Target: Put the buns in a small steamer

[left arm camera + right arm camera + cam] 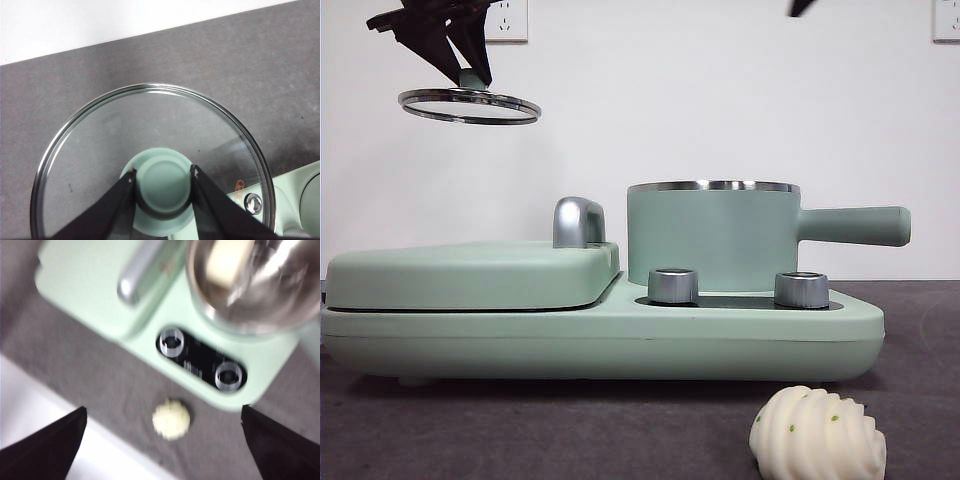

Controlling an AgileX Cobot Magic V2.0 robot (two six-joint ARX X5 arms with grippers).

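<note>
Below right end effector point(162, 440), jaws wide, swirled bun point(171, 419), left end effector point(163, 187) gripping lid point(100, 165).

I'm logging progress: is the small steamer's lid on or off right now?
Off. The left gripper holds the glass lid by its knob, high over the griddle side, and the small steamer stands open.

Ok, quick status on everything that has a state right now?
Left pincer: shut on the lid knob, holding it up high, off to the side of the pot.
Glass lid: off the steamer, in the air.
Small steamer: open, on its base.
Smooth bun: inside the steamer.
Swirled bun: on the table in front of the appliance.
Griddle lid: closed.
Right pincer: open, high above the swirled bun.
</note>
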